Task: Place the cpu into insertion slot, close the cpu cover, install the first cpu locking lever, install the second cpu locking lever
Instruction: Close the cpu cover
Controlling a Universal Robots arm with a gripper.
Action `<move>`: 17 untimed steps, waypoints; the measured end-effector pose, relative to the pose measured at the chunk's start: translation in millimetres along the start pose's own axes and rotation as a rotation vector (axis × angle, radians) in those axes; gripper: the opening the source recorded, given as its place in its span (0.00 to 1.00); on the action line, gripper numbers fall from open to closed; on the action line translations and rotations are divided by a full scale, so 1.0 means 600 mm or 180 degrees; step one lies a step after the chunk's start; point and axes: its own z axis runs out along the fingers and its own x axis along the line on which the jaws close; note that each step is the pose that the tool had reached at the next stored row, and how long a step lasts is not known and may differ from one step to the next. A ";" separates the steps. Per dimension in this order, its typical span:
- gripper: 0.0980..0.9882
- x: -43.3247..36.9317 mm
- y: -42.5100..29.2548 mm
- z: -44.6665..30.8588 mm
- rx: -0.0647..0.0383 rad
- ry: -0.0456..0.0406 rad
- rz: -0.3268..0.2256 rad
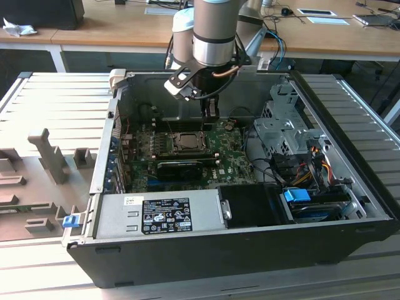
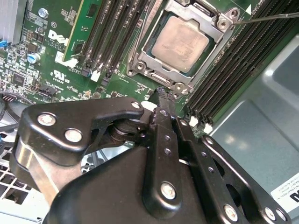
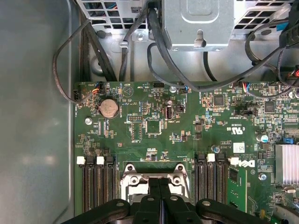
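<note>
Lying framed by the thin silvery metal cpu cover (image 2: pixel 159 77), the small square silver-grey cpu (image 2: pixel 180 44) is seen just beyond the black gripper (image 2: pixel 161 95), pinched closed on nothing.

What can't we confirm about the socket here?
1. Exterior view: cpu cover too small to judge latching.
2. First wrist view: the gripper hides much of the socket.
3. Second wrist view: the locking lever is cut by the edge; contact between gripper tip and cover unclear.
</note>
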 end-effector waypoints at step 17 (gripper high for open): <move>0.01 0.000 -0.007 0.000 0.0000 0.0000 0.0000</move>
